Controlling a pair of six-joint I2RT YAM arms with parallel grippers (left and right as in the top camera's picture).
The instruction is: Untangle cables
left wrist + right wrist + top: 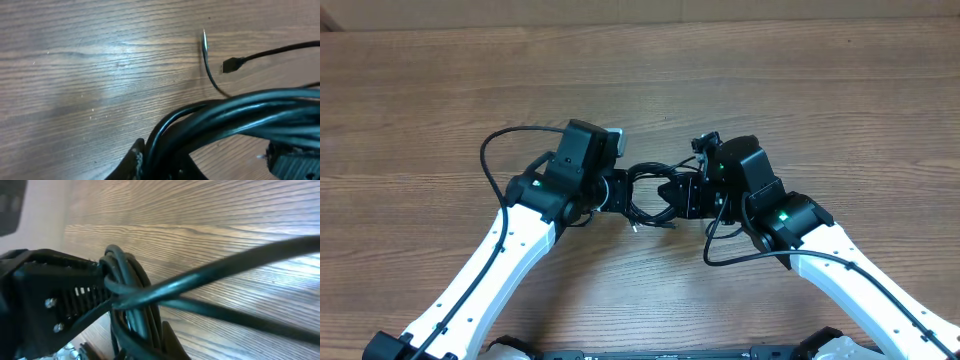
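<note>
The cables (642, 176) are thin black cords bunched in a small coil at the table's middle, between my two grippers. My left gripper (623, 190) is shut on the coil's left side. In the left wrist view the bundle (250, 110) runs down between its fingers (131, 162). A small black plug (230, 65) and a silver-tipped end (204, 39) hang loose above the wood beyond. My right gripper (670, 195) is shut on the coil's right side. In the right wrist view several strands (131, 280) pass by its finger (172, 342), and one cord (225, 265) stretches off to the right.
The wooden table (640, 80) stretches out on all sides of the coil. Thicker black wires (490, 150) loop off each white arm. The left gripper's black body (55, 295) fills the left of the right wrist view.
</note>
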